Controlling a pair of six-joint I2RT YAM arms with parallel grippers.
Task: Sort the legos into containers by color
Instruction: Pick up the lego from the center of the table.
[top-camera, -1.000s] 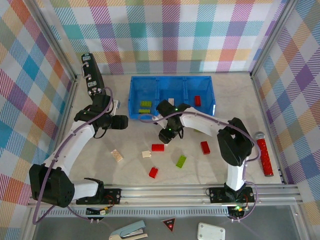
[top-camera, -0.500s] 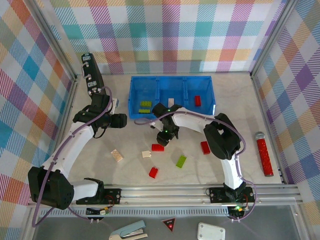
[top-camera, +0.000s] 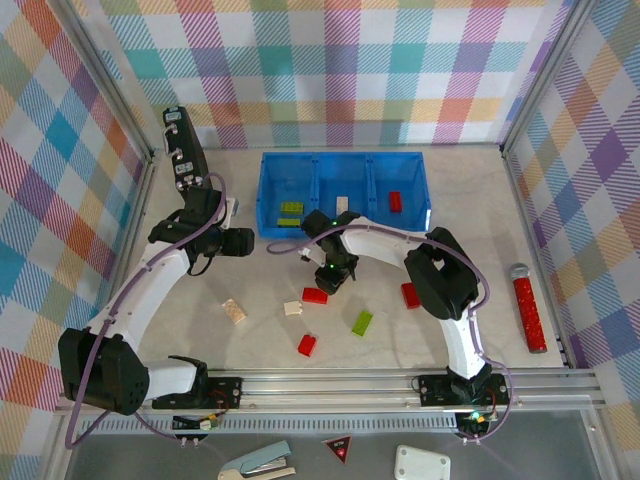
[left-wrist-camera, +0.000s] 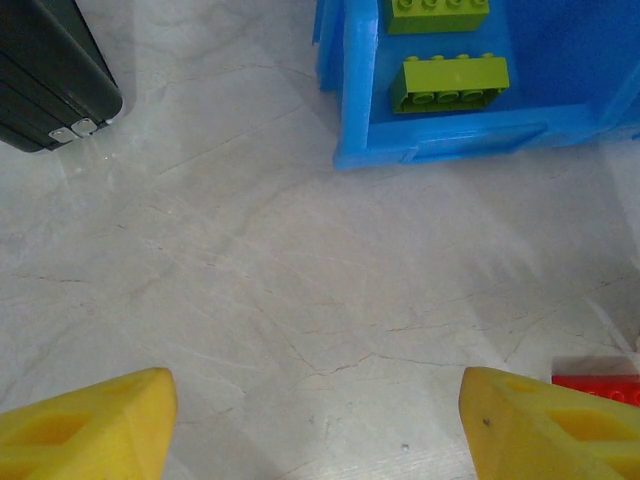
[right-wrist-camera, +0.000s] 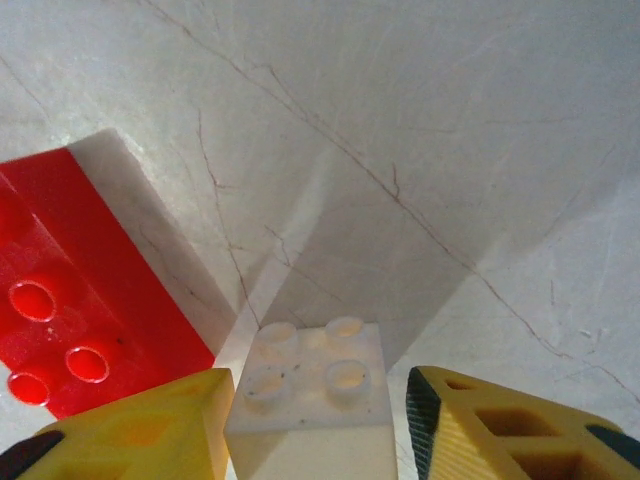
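Observation:
The blue tray (top-camera: 340, 156) stands at the back. It holds two green bricks (top-camera: 290, 208) on the left, a cream one (top-camera: 342, 203) in the middle and a red one (top-camera: 394, 201) on the right. My right gripper (top-camera: 328, 278) hangs just above a loose red brick (top-camera: 315, 295), closing on a cream brick (right-wrist-camera: 310, 395) between its yellow fingers (right-wrist-camera: 150, 430). That red brick (right-wrist-camera: 70, 320) lies to the left of it. My left gripper (top-camera: 243, 243) is open over bare table (left-wrist-camera: 320, 430), near the tray corner (left-wrist-camera: 355, 90) and its green brick (left-wrist-camera: 450, 82).
Loose on the table are red bricks (top-camera: 307, 345) (top-camera: 410, 295), a green one (top-camera: 362, 322) and cream ones (top-camera: 292, 308) (top-camera: 233, 312). A black upright device (top-camera: 183, 150) stands at the back left. A red cylinder (top-camera: 527, 308) lies by the right wall.
The right arm's elbow has folded inward to the left while its gripper stayed close to the red brick. The left arm has barely moved.

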